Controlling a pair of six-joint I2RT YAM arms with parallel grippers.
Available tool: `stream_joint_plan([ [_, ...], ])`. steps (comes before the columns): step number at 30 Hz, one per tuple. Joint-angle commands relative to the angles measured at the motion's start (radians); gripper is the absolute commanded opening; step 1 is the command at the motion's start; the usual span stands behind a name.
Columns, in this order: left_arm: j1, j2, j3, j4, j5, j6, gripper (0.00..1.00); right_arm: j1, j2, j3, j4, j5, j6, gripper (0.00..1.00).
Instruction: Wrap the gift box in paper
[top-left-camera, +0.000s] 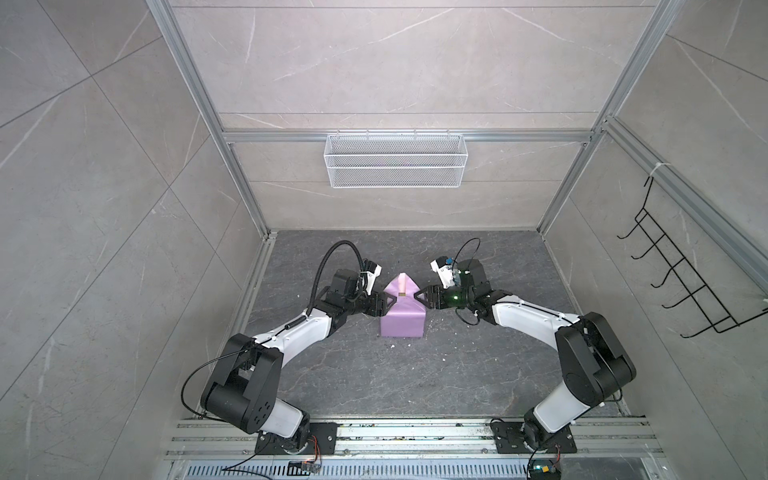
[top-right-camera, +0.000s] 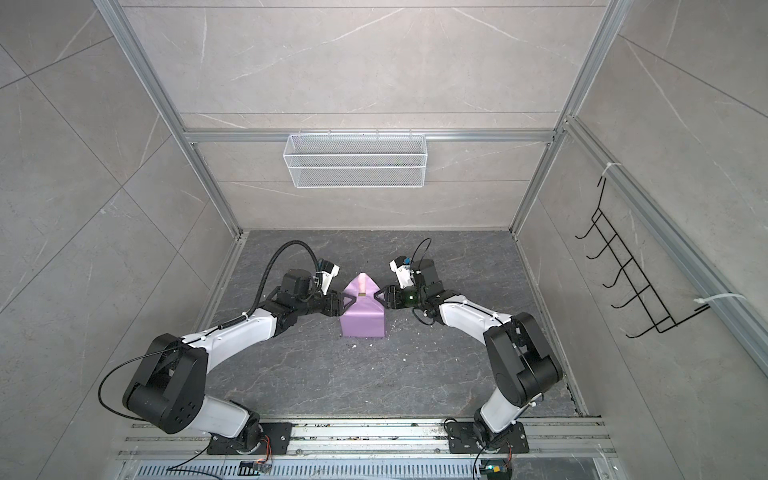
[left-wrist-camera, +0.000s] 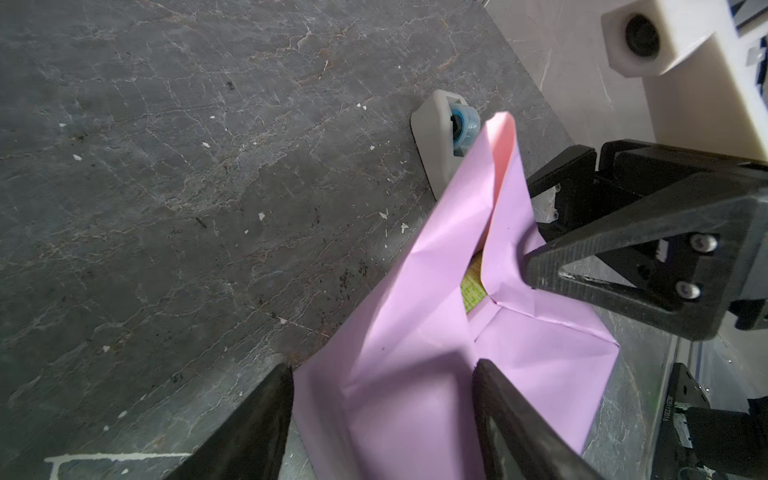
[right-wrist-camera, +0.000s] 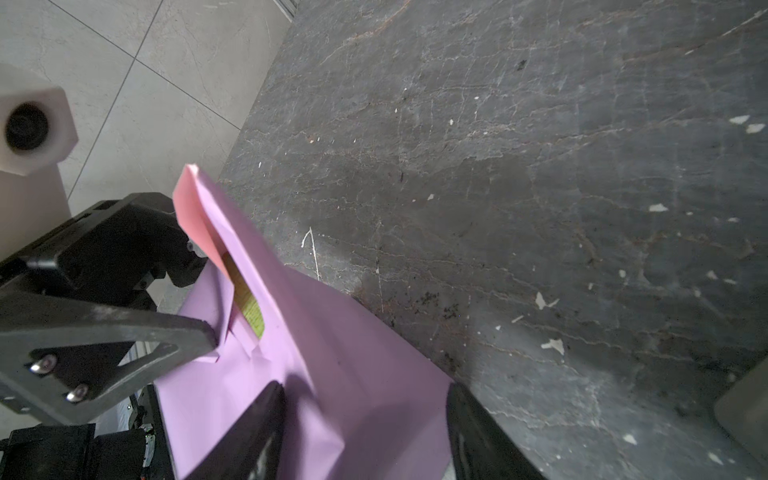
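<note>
Gift box (left-wrist-camera: 471, 286): only an olive sliver shows through a gap in the paper (left-wrist-camera: 415, 374) folds, between the two grippers.

Left gripper (left-wrist-camera: 382, 368): jaws wide apart, straddling lilac paper at the box's end. The right wrist view shows one fingertip (right-wrist-camera: 195, 332) pressed on the fold.

Right gripper (right-wrist-camera: 365, 386): jaws also wide, paper between them, one fingertip (left-wrist-camera: 540, 270) on the opposite fold.

Between the two tips the paper rises to an upright pointed flap (top-left-camera: 402, 282) with its pink face showing. From the grippers back toward the arm bases, the box sits fully covered in lilac on the table (left-wrist-camera: 166, 166).

Just past the flap a grey device (left-wrist-camera: 432, 137) lies on the table, partly hidden by paper. Well beyond both grippers a wire basket (top-left-camera: 395, 160) hangs on the back wall.
</note>
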Motion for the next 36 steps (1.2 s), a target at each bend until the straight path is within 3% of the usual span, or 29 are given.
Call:
stream_joint_plan([
  [1, -0.037, 0.018, -0.011, -0.002, -0.060, -0.010, 0.70, 0.006, 0.028, 0.039, -0.069, 0.026, -0.057, 0.63],
  [15, -0.219, -0.008, -0.050, 0.064, -0.220, -0.234, 0.70, -0.013, 0.050, 0.203, -0.330, -0.024, -0.249, 0.60],
  [20, -0.222, -0.071, -0.056, 0.065, -0.243, -0.199, 0.75, -0.028, -0.004, 0.186, -0.355, -0.027, -0.256, 0.64],
  [24, -0.199, -0.108, -0.017, -0.008, -0.240, -0.095, 0.81, -0.046, -0.062, 0.158, -0.347, -0.055, -0.234, 0.67],
  [31, -0.070, -0.186, -0.011, 0.020, -0.094, -0.029, 0.88, -0.097, -0.146, 0.047, -0.191, -0.214, -0.091, 0.68],
  [36, 0.014, -0.162, 0.031, 0.001, -0.023, 0.009, 0.88, -0.107, -0.158, 0.004, -0.200, -0.148, -0.060, 0.67],
])
